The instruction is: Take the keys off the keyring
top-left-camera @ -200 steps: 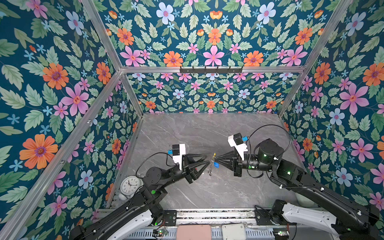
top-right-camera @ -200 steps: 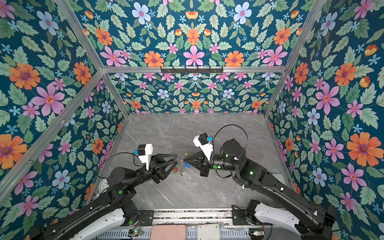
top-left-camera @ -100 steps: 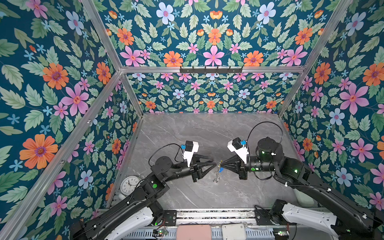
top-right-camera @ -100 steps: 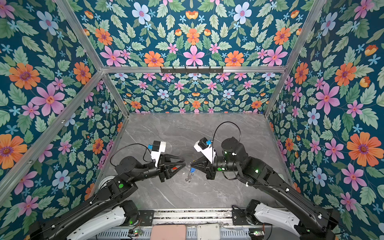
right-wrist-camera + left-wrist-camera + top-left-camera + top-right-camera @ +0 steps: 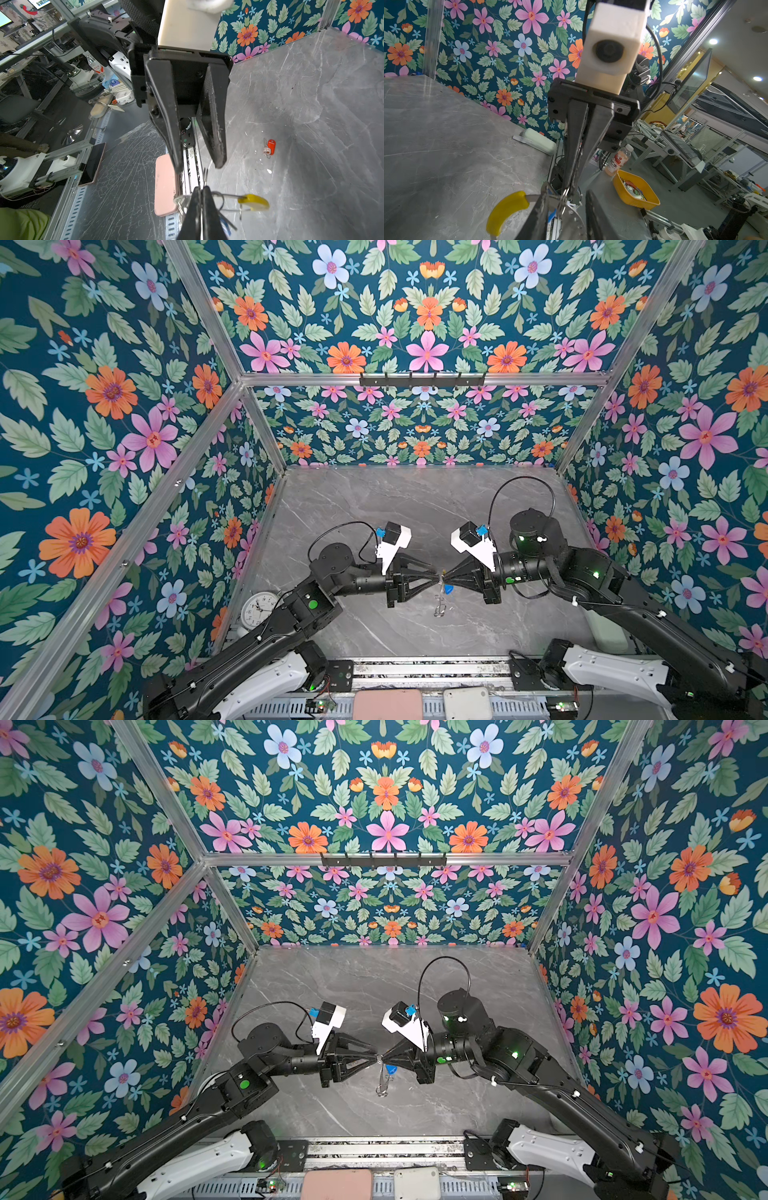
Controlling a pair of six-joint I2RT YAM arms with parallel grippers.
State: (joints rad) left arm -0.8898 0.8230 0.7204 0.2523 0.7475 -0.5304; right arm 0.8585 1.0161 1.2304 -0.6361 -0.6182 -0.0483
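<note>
Left gripper (image 5: 198,165), jaws narrowly apart, hovers at the large thin grey wire keyring (image 5: 252,202) with its yellow arc, held airborne, pinched flat in the right gripper (image 5: 201,193). Light, stiff, slippery metal; the dangling blue-tagged key (image 5: 449,590) likely swings, so take its plastic tag.

Shiny metal keyring (image 5: 253,202) with glossy yellow plastic arc (image 5: 506,209), over smooth grey marble-look tabletop (image 5: 311,104).

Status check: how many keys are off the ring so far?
Done: the red-tagged key lies loose on the table.
In hand: the right pincer clamps the keyring; the left pincer, open, is at it.
Left: the blue-tagged key hangs at the ring.
</note>
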